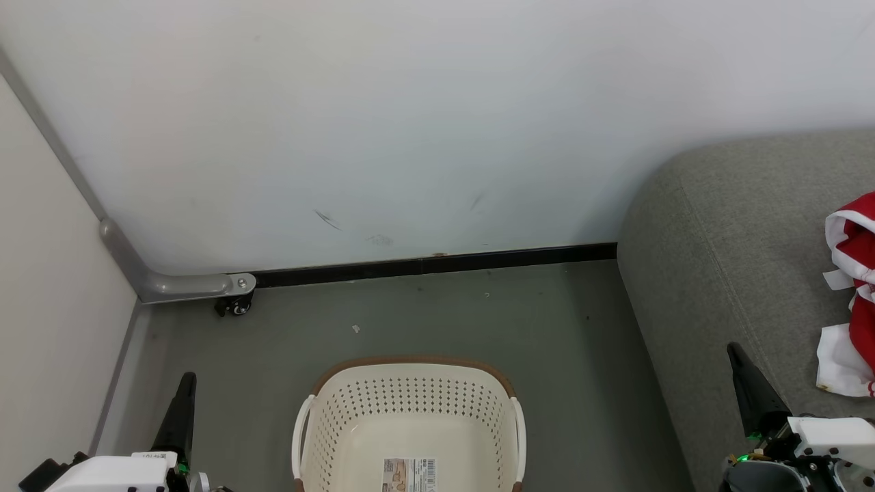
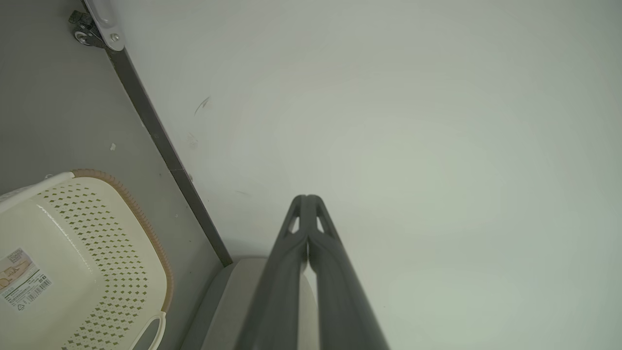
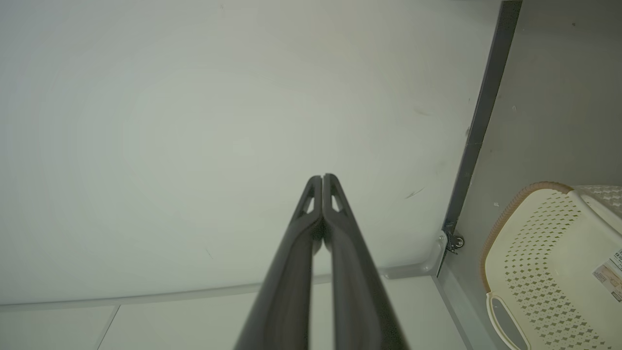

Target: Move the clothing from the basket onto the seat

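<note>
Clothing (image 1: 856, 249) on seat (image 1: 718, 239), half off-frame rt; basket (image 1: 410, 396) front off-frame btm

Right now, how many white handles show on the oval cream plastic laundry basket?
2: a white left handle and a right handle on the basket's sides; its near end is cropped.

Basket (image 1: 410, 424) left — clothing (image 1: 851, 301) on seat (image 1: 738, 260).

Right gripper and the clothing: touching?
Apart. Head view shows a strip of bare grey seat between the right gripper and the clothing.
</note>
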You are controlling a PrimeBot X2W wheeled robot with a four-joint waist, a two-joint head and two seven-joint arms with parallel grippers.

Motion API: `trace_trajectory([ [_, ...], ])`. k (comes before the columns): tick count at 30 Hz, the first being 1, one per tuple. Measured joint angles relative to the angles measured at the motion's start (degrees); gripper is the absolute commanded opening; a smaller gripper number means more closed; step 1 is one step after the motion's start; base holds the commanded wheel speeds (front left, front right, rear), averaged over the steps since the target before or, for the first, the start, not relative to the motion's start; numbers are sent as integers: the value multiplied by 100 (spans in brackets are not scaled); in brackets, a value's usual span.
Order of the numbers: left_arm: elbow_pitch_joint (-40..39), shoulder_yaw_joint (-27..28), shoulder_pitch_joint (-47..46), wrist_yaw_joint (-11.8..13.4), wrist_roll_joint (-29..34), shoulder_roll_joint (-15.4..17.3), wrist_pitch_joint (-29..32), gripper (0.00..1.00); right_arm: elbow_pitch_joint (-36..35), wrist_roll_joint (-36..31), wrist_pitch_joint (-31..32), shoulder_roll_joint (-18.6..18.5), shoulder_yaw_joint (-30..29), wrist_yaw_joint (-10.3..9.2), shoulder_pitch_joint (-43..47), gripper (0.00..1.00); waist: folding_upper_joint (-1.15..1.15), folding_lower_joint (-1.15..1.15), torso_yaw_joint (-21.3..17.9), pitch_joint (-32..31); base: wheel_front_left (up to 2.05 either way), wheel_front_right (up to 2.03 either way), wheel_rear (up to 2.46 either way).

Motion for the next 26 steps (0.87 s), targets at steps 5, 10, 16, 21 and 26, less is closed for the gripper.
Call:
trace_trajectory([
  [5, -1, 0, 0, 0, 0, 0, 0, 0, 1, 0, 1, 3, -7, 0, 0, 0, 0, 0, 0, 0, 0, 0, 0],
  [10, -1, 0, 0, 0, 0, 0, 0, 0, 1, -1, 2, 8, -11, 0, 0, 0, 0, 0, 0, 0, 0, 0, 0],
  [16, -1, 0, 0, 0, 0, 0, 0, 0, 2, -1, 5, 13, -14, 0, 0, 0, 0, 0, 0, 0, 0, 0, 0],
  [21, -1, 0, 0, 0, 0, 0, 0, 0, 2, -2, 7, 20, -18, 0, 0, 0, 0, 0, 0, 0, 0, 0, 0],
  [26, -2, 0, 0, 0, 0, 0, 0, 0, 3, -11, 7, 36, -21, 0, 0, 0, 0, 0, 0, 0, 0, 0, 0],
])
